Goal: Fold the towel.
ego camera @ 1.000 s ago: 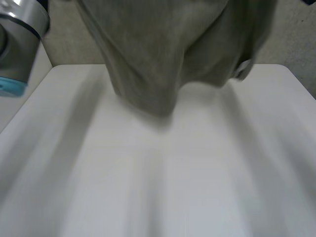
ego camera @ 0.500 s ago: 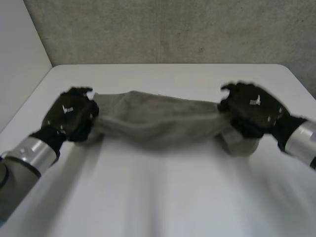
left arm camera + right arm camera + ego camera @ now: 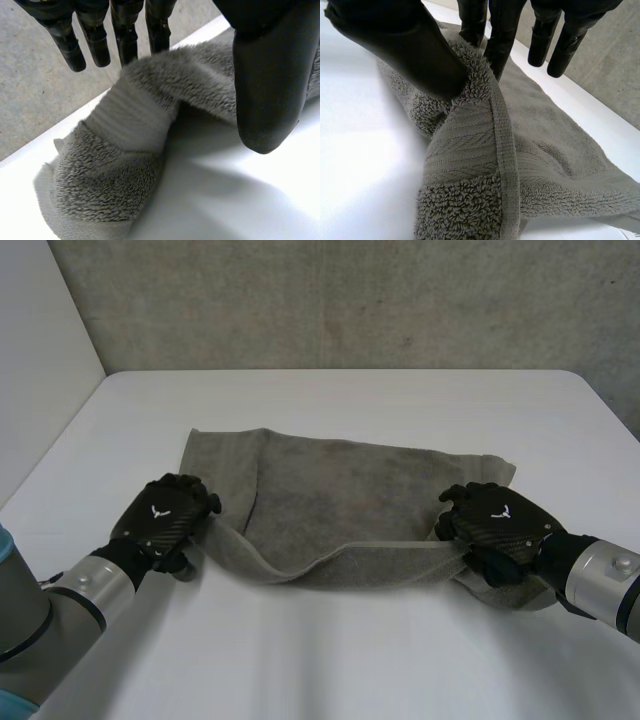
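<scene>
On a white surface (image 3: 330,660) before a grey wall (image 3: 330,300), the grey towel (image 3: 350,490) lies with its long axis running side to side, from one hand to the other. The left hand (image 3: 165,517) pinches its near left corner between thumb and fingers. The right hand (image 3: 497,520) pinches the near right corner likewise, and the near edge sags between them.

Left hand (image 3: 165,520) & right hand (image 3: 497,525): black, white winged logo (image 3: 160,511) on back. Silver wrist cuffs (image 3: 95,590); grey left arm (image 3: 20,625) w/ light-blue cap.
</scene>
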Robot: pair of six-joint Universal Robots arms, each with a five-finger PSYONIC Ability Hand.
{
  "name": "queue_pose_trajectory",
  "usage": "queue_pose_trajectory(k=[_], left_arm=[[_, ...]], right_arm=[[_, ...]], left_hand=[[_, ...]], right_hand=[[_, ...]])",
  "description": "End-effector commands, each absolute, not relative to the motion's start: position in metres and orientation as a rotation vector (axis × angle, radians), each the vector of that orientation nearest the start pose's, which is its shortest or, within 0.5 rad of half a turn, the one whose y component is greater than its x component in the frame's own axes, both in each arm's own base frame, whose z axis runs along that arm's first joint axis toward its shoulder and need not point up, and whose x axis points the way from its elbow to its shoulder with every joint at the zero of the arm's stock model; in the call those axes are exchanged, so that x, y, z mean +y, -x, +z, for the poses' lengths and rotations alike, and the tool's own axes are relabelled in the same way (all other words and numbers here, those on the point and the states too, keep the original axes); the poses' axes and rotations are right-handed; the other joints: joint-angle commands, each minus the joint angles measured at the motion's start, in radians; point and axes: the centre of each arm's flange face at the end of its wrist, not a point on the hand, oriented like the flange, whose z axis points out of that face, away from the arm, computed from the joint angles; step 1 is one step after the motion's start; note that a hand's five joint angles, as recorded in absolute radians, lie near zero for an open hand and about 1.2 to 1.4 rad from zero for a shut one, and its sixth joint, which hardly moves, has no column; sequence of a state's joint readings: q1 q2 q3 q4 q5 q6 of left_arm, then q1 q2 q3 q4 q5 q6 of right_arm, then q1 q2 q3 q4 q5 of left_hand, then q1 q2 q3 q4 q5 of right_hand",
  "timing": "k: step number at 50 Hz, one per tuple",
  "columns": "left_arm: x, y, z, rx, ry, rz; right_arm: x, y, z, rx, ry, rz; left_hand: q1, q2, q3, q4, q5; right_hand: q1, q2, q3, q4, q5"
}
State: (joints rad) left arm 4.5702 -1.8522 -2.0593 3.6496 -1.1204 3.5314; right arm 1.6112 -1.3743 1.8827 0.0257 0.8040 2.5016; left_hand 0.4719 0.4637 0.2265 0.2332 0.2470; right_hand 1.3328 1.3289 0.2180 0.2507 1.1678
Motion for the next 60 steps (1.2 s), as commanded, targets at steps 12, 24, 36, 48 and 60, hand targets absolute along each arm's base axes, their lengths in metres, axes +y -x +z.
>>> queue_pose_trajectory(k=[12, 24, 36, 48, 60], left_arm=[[-0.268, 0.197, 0.133, 2.296, -1.16, -2.0], [-0.272, 0.196, 0.146, 2.393, -1.185, -1.911], [-0.273, 0.186, 0.149, 2.37, -1.203, -1.843], [-0.258, 0.173, 0.169, 2.381, -1.146, -1.845], [-0.267, 0.146, 0.175, 2.397, -1.03, -1.853]], right_arm=[[-0.239, -0.203, 0.178, 1.99, 1.245, -1.511], [-0.241, -0.199, 0.178, 2.013, 1.233, -1.511], [-0.247, -0.181, 0.182, 2.21, 1.126, -1.425], [-0.24, -0.18, 0.171, 2.283, 1.09, -1.311], [-0.242, -0.181, 0.156, 2.322, 0.978, -1.201]], left_hand=[[-0.041, -0.033, -0.052, -0.059, 0.009], [0.399, 0.407, -0.052, -0.059, 0.45], [0.924, 0.933, -0.052, -0.059, 0.975], [0.924, 0.933, -0.052, -0.059, 0.975], [0.924, 0.933, -0.052, -0.059, 0.975]], right_hand=[[0.063, 0.067, -0.044, -0.076, 0.054], [0.063, 0.067, -0.044, -0.076, 0.054], [0.063, 0.067, -0.044, -0.076, 0.054], [-0.144, -0.14, -0.044, -0.076, -0.153], [-0.352, -0.348, -0.044, -0.076, -0.362]])
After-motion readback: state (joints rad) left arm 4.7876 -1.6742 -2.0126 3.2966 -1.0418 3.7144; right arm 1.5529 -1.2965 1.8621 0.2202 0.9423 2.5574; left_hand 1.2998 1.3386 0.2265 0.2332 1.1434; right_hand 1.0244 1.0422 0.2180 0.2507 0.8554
